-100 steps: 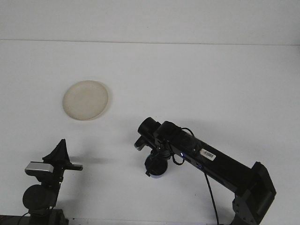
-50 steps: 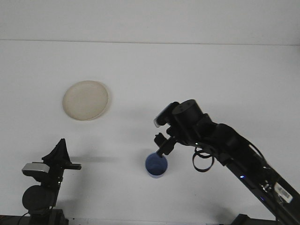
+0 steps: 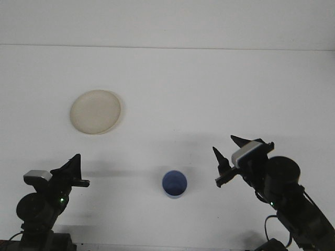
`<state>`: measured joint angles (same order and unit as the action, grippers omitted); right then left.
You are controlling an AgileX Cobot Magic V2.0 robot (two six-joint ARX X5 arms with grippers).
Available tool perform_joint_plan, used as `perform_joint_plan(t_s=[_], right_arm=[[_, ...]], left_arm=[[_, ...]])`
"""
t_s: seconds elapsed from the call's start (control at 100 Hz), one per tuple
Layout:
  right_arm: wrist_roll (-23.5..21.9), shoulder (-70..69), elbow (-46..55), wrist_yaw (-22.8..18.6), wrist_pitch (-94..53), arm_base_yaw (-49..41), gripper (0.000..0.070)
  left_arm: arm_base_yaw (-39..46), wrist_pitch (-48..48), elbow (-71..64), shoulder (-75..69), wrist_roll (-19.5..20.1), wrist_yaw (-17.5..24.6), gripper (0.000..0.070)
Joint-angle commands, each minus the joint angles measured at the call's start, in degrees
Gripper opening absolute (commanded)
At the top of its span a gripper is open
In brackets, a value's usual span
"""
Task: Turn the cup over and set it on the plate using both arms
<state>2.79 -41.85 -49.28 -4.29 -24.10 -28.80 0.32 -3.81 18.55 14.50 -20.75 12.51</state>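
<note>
A blue cup [image 3: 174, 184] stands upright on the white table near the front, its open mouth facing up. A round cream plate [image 3: 96, 111] lies flat at the left, well behind the cup. My right gripper [image 3: 229, 149] is to the right of the cup, apart from it, open with nothing between its two dark fingers. My left gripper [image 3: 75, 168] sits low at the front left, far from both cup and plate; its dark pointed end and the arm below it show.
The white table [image 3: 209, 94] stretches back to a pale wall. Both arm bases occupy the front corners.
My right gripper let go of the cup, leaving it upright, and drew back to the right and up. The left arm shifted slightly.
</note>
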Motion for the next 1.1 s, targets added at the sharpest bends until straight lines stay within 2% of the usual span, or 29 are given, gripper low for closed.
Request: perform_joint_plan(t_s=[0.0,0.09,0.26,0.3,0.35,0.47,0.56,0.74,0.86,1.09], right_arm=[[0.46,4.11,3.26,0.52,2.86,0.42,0.0415],[0.46,10.49,8.22,3.96,3.98,1.46,0.0415],[0.48,20.39,14.88,9.70,3.91,2.62,0.0415],[0.52,22.27,16.31,10.91,3.91,2.89,0.0415],[0.52,24.22,17.86,11.93,3.69,3.19,0.0415],[0.50,26.93,19.71,12.13,2.75,3.78,0.0415],[0.52,27.61,19.71,12.26,3.23,3.80,0.0415],[0.52,27.54,19.71,12.31,3.10,3.80,0.0415],[0.52,27.54,19.71,12.31,3.19,3.80,0.0415],[0.50,27.54,19.71,12.31,3.34,3.80,0.0415]], left_arm=[[0.02,-0.63,4.17,4.61,2.78,2.54,0.0011],[-0.02,-3.80,10.36,12.24,5.88,5.55,0.0012],[-1.03,-13.73,22.82,26.25,11.89,7.61,0.0019],[-1.53,-15.85,25.51,29.14,12.94,8.44,0.0038],[-2.25,-17.90,28.41,32.24,13.94,9.79,0.0119],[-4.74,-21.57,34.38,38.36,14.32,11.17,0.0393],[-7.41,-23.69,38.16,41.83,15.12,11.17,0.0461],[-14.64,-30.25,46.60,48.87,17.18,11.19,0.0472],[-20.00,-34.91,52.50,54.03,18.56,11.17,0.0545],[-28.37,-42.03,60.83,63.76,21.57,11.10,0.0544]])
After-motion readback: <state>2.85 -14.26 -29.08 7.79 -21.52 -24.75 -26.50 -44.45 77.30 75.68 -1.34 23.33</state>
